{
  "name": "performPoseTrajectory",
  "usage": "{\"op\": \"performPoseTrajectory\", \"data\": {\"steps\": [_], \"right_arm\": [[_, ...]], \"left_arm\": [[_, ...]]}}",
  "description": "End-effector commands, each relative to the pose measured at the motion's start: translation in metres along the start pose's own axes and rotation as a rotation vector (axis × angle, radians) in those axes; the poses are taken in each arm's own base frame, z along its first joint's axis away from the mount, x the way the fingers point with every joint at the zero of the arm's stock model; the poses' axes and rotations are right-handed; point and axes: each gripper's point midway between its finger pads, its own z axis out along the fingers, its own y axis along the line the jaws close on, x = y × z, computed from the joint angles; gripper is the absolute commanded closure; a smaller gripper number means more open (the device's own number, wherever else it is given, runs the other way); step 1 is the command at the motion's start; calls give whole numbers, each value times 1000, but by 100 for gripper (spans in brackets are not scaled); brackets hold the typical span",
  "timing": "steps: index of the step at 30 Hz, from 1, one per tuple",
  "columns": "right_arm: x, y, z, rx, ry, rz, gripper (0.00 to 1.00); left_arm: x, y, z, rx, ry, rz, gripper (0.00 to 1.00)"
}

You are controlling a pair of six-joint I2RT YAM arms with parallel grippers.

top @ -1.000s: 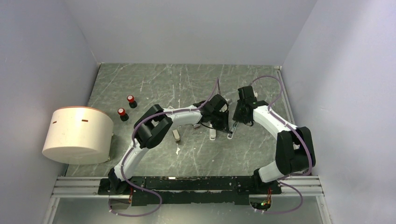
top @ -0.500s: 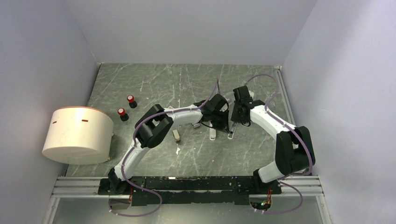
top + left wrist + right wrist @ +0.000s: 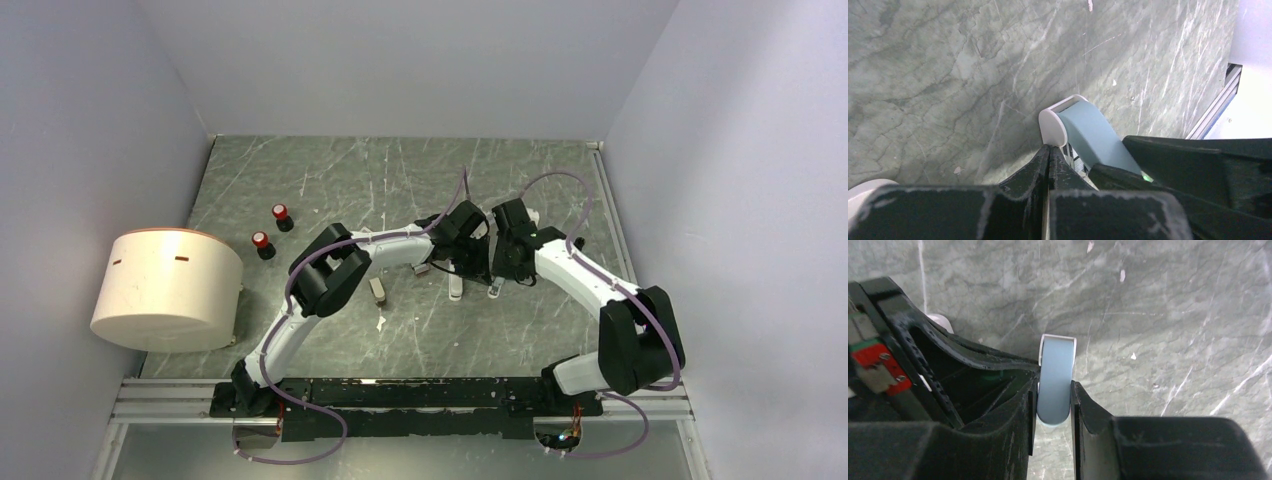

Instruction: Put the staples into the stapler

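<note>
Small light-blue plastic stapler (image 3: 1055, 360) caught between two arms.
The right gripper (image 3: 1054, 390) clamps its sides; the left gripper (image 3: 1049, 151), fingers pressed together, sits just beside it, partly hiding it.

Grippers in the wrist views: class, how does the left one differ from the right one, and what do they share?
The left gripper has its fingers pressed together, nothing seen between them; the right gripper has its fingers apart, clamping the blue stapler. The left gripper sits beside the stapler's white end; the right gripper straddles its blue body. Both are black and meet at that one stapler.
</note>
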Motion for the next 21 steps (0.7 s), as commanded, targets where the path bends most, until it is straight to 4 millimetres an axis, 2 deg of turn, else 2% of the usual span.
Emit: {"op": "performPoseTrajectory", "data": {"steps": [1,10,15,21], "right_arm": [[28,10,1,-54,79,12,83],[38,10,12,-23,87,5,83],[41,6,19,17,93,5,83],[46,0,25,49,95,20,85]], "left_arm": [[20,27,18,-64,39,-16,95],[-1,14,-5,-74,-20,29,93],[-24,-2,-32,-79,-98,65,92],[-47,-7,-66,-124,-202,58,91]]}}
